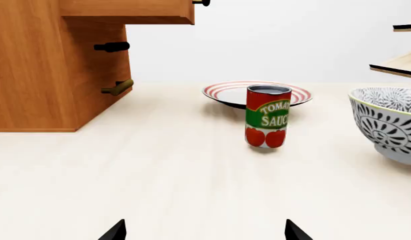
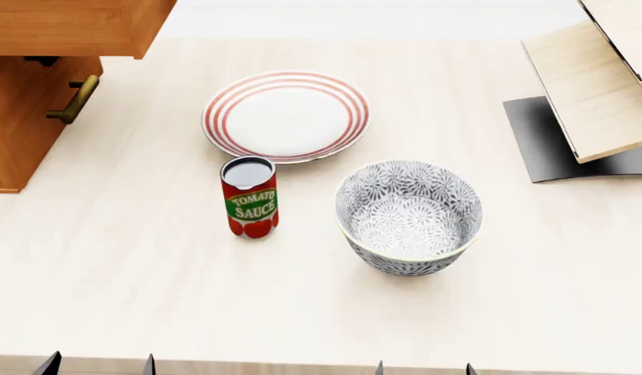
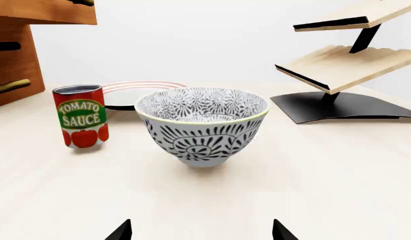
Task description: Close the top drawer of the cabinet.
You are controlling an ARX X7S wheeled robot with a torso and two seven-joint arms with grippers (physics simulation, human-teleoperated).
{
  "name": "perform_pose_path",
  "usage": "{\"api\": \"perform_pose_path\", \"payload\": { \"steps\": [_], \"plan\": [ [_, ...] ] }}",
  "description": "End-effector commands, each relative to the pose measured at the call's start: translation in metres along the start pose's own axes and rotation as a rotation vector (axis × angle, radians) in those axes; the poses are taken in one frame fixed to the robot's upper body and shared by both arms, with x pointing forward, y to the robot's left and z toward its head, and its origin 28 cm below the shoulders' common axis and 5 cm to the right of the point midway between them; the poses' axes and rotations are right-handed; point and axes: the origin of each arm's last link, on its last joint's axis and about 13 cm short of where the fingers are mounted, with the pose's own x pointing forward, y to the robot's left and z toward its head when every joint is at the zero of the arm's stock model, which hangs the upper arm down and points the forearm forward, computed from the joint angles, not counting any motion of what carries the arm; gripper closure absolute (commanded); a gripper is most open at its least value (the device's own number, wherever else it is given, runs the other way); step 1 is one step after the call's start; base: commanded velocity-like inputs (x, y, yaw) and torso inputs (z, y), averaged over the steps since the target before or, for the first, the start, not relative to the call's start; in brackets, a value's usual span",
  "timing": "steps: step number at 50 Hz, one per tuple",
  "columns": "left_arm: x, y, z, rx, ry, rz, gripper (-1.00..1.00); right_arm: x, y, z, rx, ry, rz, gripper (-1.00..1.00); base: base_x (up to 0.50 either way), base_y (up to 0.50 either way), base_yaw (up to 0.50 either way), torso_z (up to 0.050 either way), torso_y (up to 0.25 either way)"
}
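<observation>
Top drawer: orange-brown wooden box, pulled out past the cabinet.
Progress: nothing done; closing push remains.
My end effectors: both open, empty, well apart from it.

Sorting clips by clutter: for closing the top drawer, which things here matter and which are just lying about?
Part of the job:
top drawer, pulled out past the cabinet front
cabinet
left pincer and right pincer, both open and low at the table's near edge

Lying about:
can
plate
bowl
pale shelf stand
</observation>
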Motion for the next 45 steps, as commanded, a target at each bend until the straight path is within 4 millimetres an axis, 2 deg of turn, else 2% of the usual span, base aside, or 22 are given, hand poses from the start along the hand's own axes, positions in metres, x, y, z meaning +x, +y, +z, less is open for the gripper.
{"api": "perform_pose_path", "payload": {
  "steps": [1, 14, 17, 20, 25, 27, 36, 45],
  "plan": [
    [0.0, 0.0, 0.002, 0.0, -0.001, 0.0, -1.0, 0.0, 0.0, 0.002, 0.0, 0.0, 0.0, -1.0, 0.0, 0.0, 0.0, 0.0, 0.0],
    [0.002, 0.001, 0.0, -0.002, 0.0, 0.006, -1.0, 0.0, 0.001, 0.003, 0.006, -0.002, 0.008, -1.0, 0.0, 0.0, 0.0, 0.0, 0.0],
    [0.001, 0.0, 0.001, -0.002, -0.002, 0.004, -1.0, -0.001, 0.0, 0.006, 0.012, -0.01, -0.001, -1.0, 0.0, 0.0, 0.0, 0.0, 0.0],
    [0.002, -0.002, -0.002, 0.002, 0.008, -0.006, -1.0, -0.004, -0.003, 0.018, 0.046, -0.049, -0.022, -1.0, 0.0, 0.0, 0.0, 0.0, 0.0],
    [0.003, -0.002, -0.003, 0.008, 0.011, -0.018, -1.0, -0.004, -0.006, 0.022, 0.055, -0.039, -0.04, -1.0, 0.0, 0.0, 0.0, 0.0, 0.0],
    [0.003, -0.001, -0.003, 0.008, 0.011, -0.018, -1.0, -0.003, -0.009, 0.022, 0.053, -0.033, -0.053, -1.0, 0.0, 0.0, 0.0, 0.0, 0.0],
    [0.003, -0.001, -0.005, 0.013, 0.017, -0.026, -1.0, -0.018, -0.032, 0.051, 0.09, -0.139, -0.19, -1.0, 0.0, 0.0, 0.0, 0.0, 0.0],
    [0.003, 0.0, -0.006, 0.023, 0.029, -0.023, -1.0, -0.034, -0.054, 0.072, 0.208, -0.244, -0.354, -1.0, 0.0, 0.0, 0.0, 0.0, 0.0]
  ]
}}
